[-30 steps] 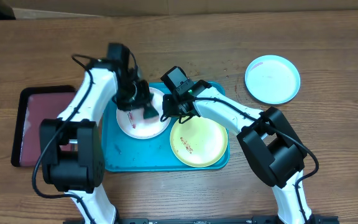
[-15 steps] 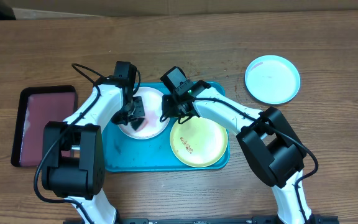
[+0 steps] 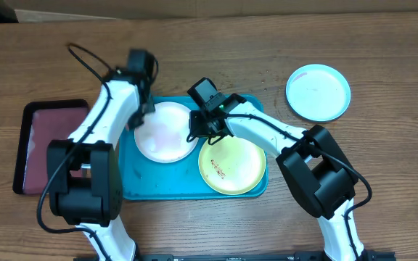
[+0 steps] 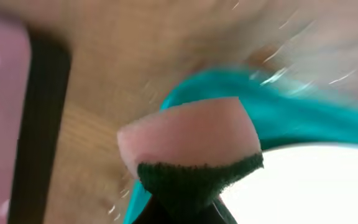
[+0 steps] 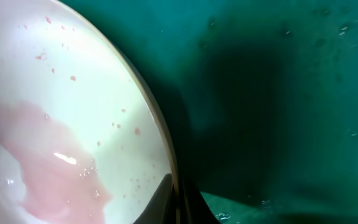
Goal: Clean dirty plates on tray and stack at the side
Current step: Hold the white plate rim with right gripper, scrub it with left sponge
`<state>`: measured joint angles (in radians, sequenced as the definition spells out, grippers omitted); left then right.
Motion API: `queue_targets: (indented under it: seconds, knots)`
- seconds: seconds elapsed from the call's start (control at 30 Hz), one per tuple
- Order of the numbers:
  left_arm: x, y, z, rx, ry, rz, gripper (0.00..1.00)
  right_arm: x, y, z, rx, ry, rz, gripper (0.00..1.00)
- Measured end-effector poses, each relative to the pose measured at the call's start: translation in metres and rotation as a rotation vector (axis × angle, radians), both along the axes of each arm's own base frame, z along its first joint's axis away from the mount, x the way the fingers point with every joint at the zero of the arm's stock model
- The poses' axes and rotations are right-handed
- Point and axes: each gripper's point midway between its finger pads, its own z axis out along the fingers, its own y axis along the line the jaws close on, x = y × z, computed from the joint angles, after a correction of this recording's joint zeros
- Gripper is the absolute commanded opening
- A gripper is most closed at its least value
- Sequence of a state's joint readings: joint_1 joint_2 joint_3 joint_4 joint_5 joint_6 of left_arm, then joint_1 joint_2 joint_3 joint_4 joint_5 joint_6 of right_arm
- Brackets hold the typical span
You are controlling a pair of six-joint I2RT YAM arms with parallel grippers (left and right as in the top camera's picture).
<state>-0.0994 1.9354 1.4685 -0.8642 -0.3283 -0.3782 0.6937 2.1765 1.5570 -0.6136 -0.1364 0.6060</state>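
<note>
Pinching the sponge by its dark scouring side, my left gripper was clenched on it. The pink foam faced out over the far left corner of the tray, clear of the white plate and just beside its rim; that view was blurred, so I could not judge its height. My right gripper was clamped on the white plate's right rim, pinning the plate where it lay in the tray's left half. A pink wet film sat in the plate's middle, with small specks around it. I judged the scrubbing of this plate to be the step in hand. To do it well I would lower the sponge flat onto the film and wipe outward with light pressure, away from the clamped edge, so the plate could not pivot or ride up the tray's rim. The yellow plate lay touching the white one, dark smears on it, not yet cleaned. The blue plate sat on the table, well apart to the right.
</note>
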Motion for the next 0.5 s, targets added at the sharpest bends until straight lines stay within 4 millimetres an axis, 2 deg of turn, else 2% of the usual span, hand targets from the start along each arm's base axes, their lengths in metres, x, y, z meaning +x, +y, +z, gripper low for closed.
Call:
queue_targets:
  seconds: [0.07, 0.13, 0.27, 0.37, 0.5]
  knots:
    - [0.014, -0.016, 0.011, -0.107, -0.033, -0.056, 0.04, 0.002, -0.001, 0.000, -0.004, -0.004, -0.004, 0.04]
    - [0.019, -0.040, 0.020, -0.241, -0.042, -0.143, 0.04, 0.003, -0.002, 0.000, -0.004, -0.005, -0.007, 0.04]
    - [-0.004, -0.090, 0.023, -0.490, 0.044, -0.282, 0.04, 0.004, -0.002, 0.001, -0.002, -0.013, -0.009, 0.04]
    - [-0.024, -0.111, 0.013, -0.575, 0.111, -0.328, 0.04, 0.005, -0.002, 0.001, -0.001, -0.017, -0.009, 0.04]
    - [-0.051, -0.119, -0.019, -0.592, 0.187, -0.346, 0.04, 0.006, -0.001, 0.001, -0.001, -0.019, -0.010, 0.04]
